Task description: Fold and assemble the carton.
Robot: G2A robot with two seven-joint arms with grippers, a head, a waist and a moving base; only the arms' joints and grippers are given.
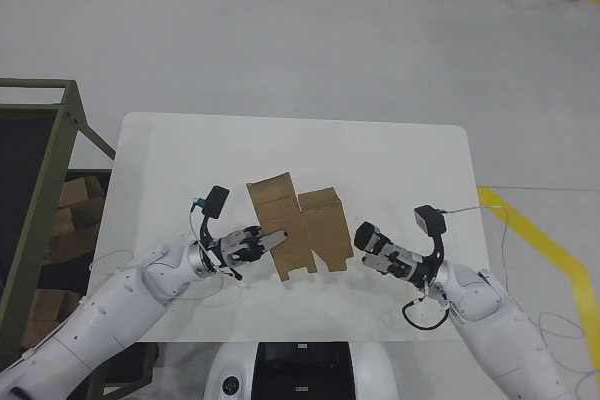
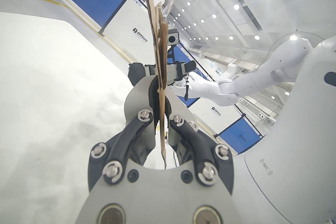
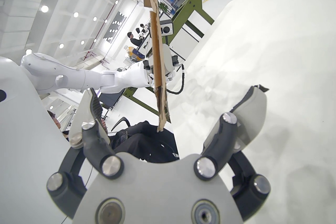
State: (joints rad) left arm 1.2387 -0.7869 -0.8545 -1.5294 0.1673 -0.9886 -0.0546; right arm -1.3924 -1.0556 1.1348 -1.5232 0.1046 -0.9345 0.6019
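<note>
Top view: the flattened brown cardboard carton (image 1: 298, 225) sits over the middle of the white worktop (image 1: 280, 150). The left gripper (image 1: 275, 239) is at its left edge and the right gripper (image 1: 361, 238) just beside its right edge.

Left wrist view: the left gripper is clamped on the carton's edge.

Right wrist view: the right gripper is spread wide, with the carton edge-on ahead of it.

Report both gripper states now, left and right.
Left gripper: closed, holding the carton.
Right gripper: open, holding nothing, close to the carton's edge.
</note>
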